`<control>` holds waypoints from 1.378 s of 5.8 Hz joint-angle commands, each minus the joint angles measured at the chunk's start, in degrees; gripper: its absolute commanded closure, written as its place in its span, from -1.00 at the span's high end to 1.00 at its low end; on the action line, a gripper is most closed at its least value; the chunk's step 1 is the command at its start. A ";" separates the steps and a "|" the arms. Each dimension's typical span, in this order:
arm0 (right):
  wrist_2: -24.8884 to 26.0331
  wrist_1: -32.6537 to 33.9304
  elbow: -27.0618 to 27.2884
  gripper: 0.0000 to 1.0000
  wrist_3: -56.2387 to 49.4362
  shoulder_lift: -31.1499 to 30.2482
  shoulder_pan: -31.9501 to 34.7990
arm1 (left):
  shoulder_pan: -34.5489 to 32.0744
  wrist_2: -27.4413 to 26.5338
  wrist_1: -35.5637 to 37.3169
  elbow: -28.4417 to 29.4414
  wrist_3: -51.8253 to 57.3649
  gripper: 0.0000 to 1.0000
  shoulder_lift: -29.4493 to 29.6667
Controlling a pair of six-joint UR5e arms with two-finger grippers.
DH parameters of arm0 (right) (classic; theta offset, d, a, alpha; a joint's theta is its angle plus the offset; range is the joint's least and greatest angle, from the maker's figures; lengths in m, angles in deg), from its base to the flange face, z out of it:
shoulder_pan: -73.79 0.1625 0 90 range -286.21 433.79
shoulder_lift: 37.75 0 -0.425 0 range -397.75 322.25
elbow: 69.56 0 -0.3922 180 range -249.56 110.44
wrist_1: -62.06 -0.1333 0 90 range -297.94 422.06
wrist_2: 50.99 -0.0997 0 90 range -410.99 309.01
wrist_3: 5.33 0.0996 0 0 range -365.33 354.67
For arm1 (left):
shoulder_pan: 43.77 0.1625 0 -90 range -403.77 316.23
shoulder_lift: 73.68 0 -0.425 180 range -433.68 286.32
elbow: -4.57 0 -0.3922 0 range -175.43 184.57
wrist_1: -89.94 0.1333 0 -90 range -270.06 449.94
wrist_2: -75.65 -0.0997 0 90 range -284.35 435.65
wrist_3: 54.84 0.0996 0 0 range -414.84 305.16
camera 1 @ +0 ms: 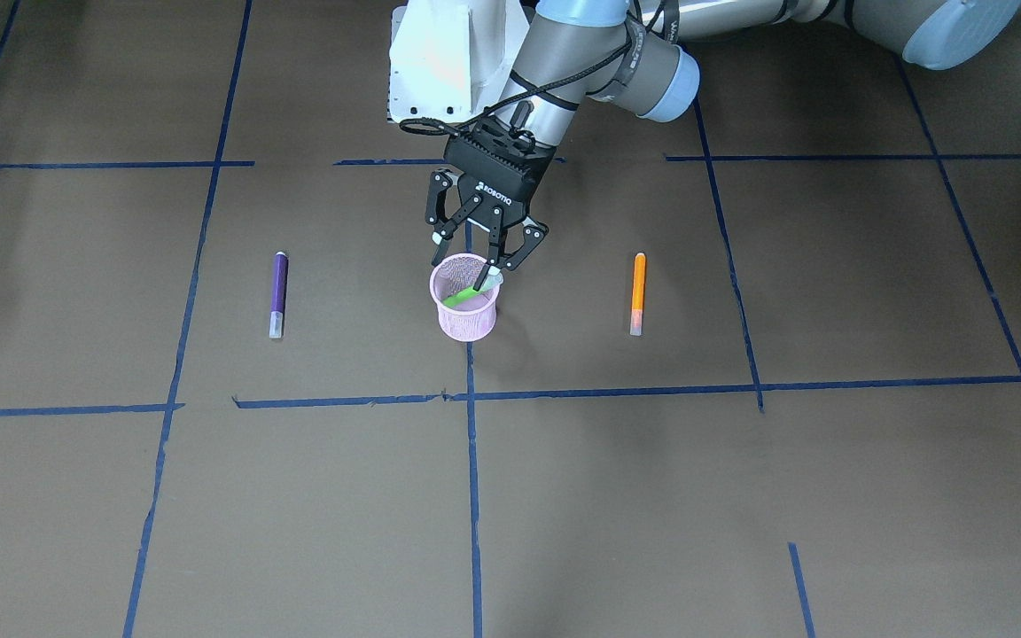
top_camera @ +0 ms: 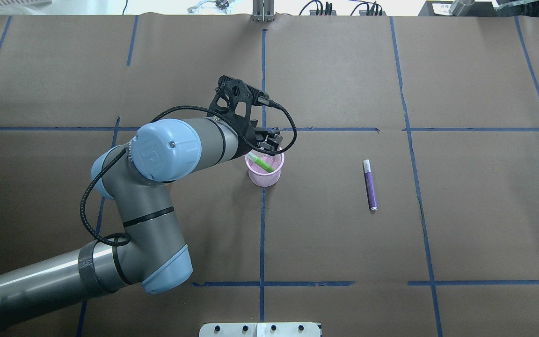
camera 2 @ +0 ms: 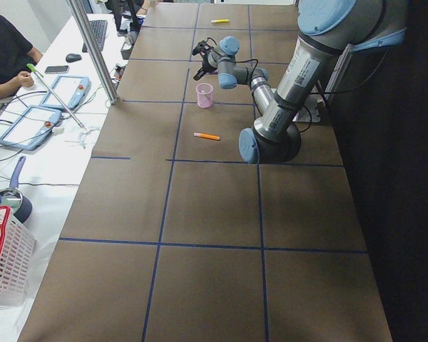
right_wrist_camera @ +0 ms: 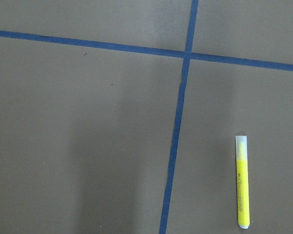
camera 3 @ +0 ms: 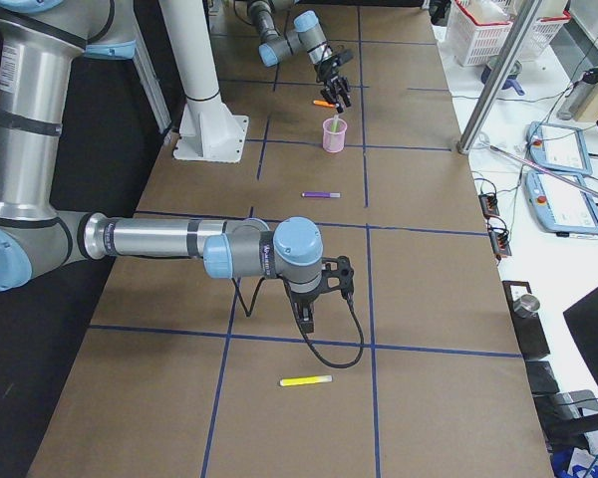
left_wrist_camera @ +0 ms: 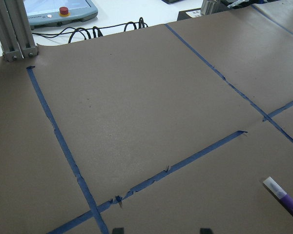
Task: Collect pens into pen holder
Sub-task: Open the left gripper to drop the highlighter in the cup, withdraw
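Note:
The pink mesh pen holder (camera 1: 466, 321) stands at the table's middle, also in the overhead view (top_camera: 265, 178). A green pen (camera 1: 468, 292) leans inside it, cap end on the rim. My left gripper (camera 1: 475, 257) hangs just above the cup, open, one fingertip close to the green pen's cap. A purple pen (camera 1: 277, 293) lies flat on one side of the cup and an orange pen (camera 1: 638, 293) on the other. A yellow pen (right_wrist_camera: 242, 181) lies on the table below my right gripper (camera 3: 306, 319). The right gripper is open.
Blue tape lines cross the brown table cover. The robot's white base mount (camera 1: 431, 62) stands behind the cup. A metal post (camera 2: 93, 50) and operator desks with tablets line the far side. A red-rimmed white basket (camera 2: 3, 263) sits beside the table's left end.

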 commanded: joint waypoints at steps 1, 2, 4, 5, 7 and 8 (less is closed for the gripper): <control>-0.34 0.22 -7.64 0.98 -0.04 3.31 -0.09 | -3.99 3.00 8.11 -0.28 -2.86 0.20 -1.98; -0.51 0.31 -13.61 0.96 -0.30 7.42 -0.18 | -10.46 14.87 13.31 -0.37 -2.87 0.20 -2.43; 0.36 0.31 -25.37 0.92 -2.49 14.54 -3.77 | -22.07 34.94 15.21 -1.86 -2.26 0.20 -7.50; 0.28 0.22 -33.10 0.91 -4.85 18.76 -4.13 | -24.30 37.46 15.21 -2.90 -2.26 0.21 -8.92; 0.45 -0.04 -37.65 0.81 -5.40 18.80 -5.62 | -24.59 37.57 15.21 -3.53 -2.61 0.27 -9.55; 0.54 -0.21 -39.06 0.76 -5.75 18.89 -6.67 | -24.59 37.49 15.21 -4.84 -2.70 0.28 -10.86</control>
